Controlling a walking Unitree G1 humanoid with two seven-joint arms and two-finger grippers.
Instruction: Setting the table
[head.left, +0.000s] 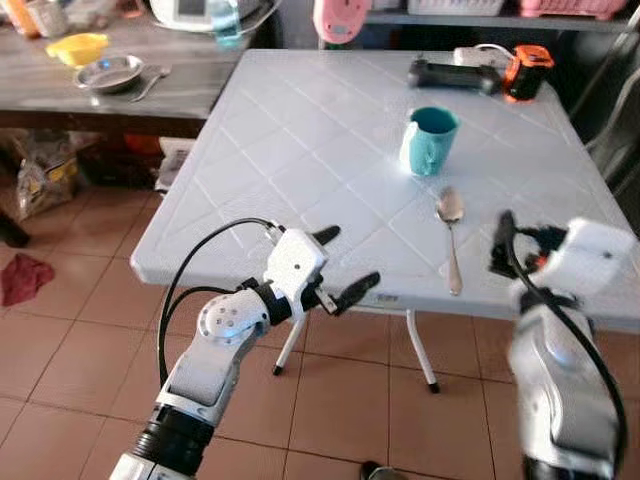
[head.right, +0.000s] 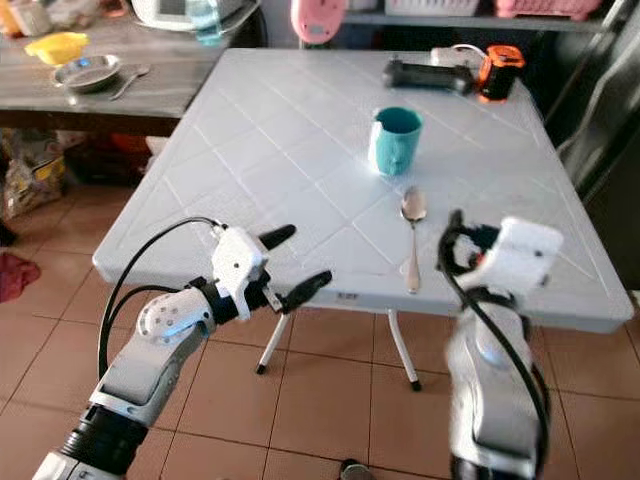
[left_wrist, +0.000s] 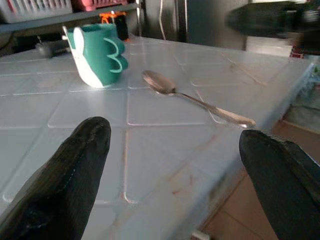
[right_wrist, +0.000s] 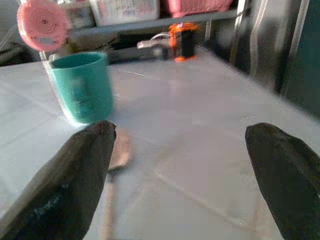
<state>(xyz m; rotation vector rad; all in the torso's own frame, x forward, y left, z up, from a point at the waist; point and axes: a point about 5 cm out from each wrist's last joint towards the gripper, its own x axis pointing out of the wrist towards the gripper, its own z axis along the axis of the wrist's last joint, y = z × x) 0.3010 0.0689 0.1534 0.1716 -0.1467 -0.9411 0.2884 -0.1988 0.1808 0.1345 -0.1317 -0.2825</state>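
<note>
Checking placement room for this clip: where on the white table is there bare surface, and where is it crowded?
The white table is bare across its left half, from the teal mug to the left edge, and right of the spoon. Crowding is at the far edge: black tool and orange device. Both grippers, left and right, are open at the near edge.

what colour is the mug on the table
Teal, with a white patch; the mug shows best in the left wrist view.

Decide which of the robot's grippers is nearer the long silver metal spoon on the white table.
Right. The right gripper hovers just beside the silver metal spoon's handle; the left gripper sits further away at the white table's front edge.
</note>
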